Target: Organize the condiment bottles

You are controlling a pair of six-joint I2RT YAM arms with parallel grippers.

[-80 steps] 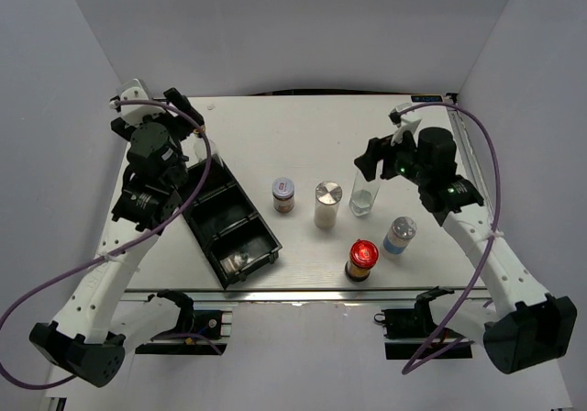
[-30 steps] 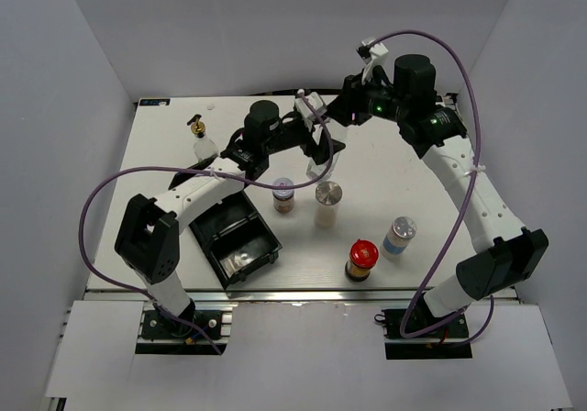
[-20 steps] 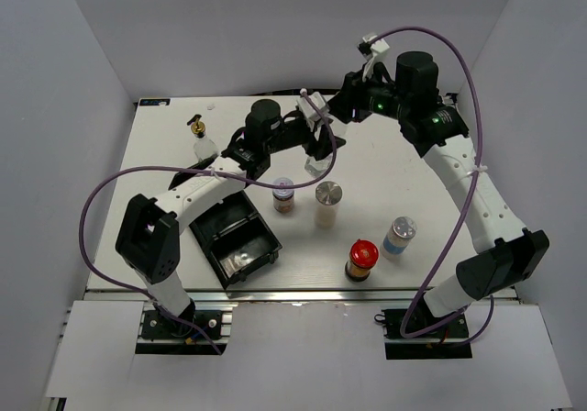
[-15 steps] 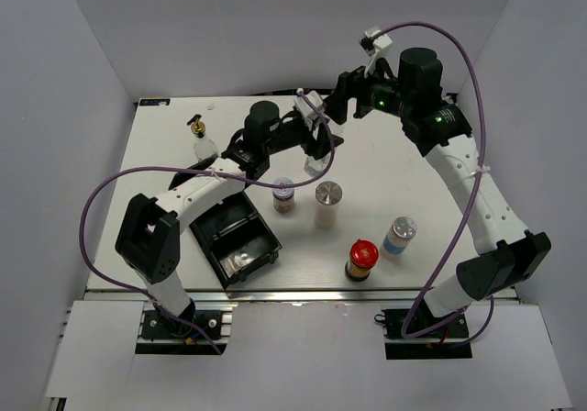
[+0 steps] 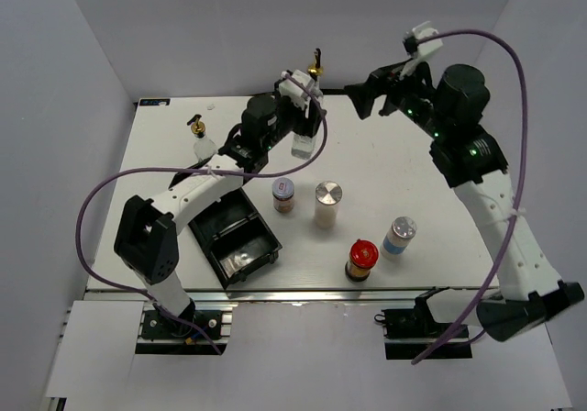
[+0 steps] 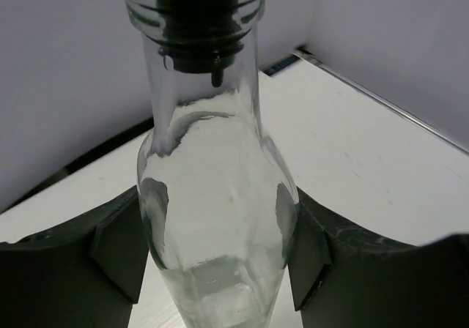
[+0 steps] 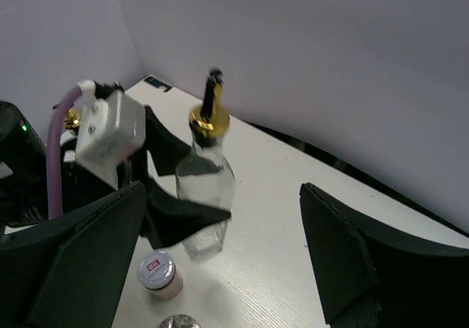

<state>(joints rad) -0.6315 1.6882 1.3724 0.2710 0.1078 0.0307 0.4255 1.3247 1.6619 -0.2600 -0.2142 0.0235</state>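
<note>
Grey walls box in a white table (image 5: 413, 154), and a black tray (image 5: 213, 211) lies slanted on its left half. Judging by how things lie, the sorting has hardly got going, since none of the six bottles is in the tray.

The left gripper (image 6: 218, 266) is closed partway round the belly of a tall glass bottle (image 7: 206, 185) with a gold spout, one finger pressed to each side. That bottle is upright, beyond the tray's far end and off to its right. Its base hangs well clear of the table. The right gripper (image 5: 362, 97) is spread wide with nothing in it, further right of the tray again and apart from the held bottle.

The second tall bottle (image 5: 199, 141) stands just past the tray's far right corner. The purple-lidded jar (image 5: 283, 194) sits just right of the tray, with the silver-lidded jar (image 5: 326, 200) next along. The red-lidded jar (image 5: 361, 255) and the blue-labelled jar (image 5: 399, 235) are well to the right, about level with the tray's near end.

Something small and pale lies in the tray's near compartment, but I can't make out what it is. To my eye, one bottle is in hand and every bottle has yet to be put in its place.
</note>
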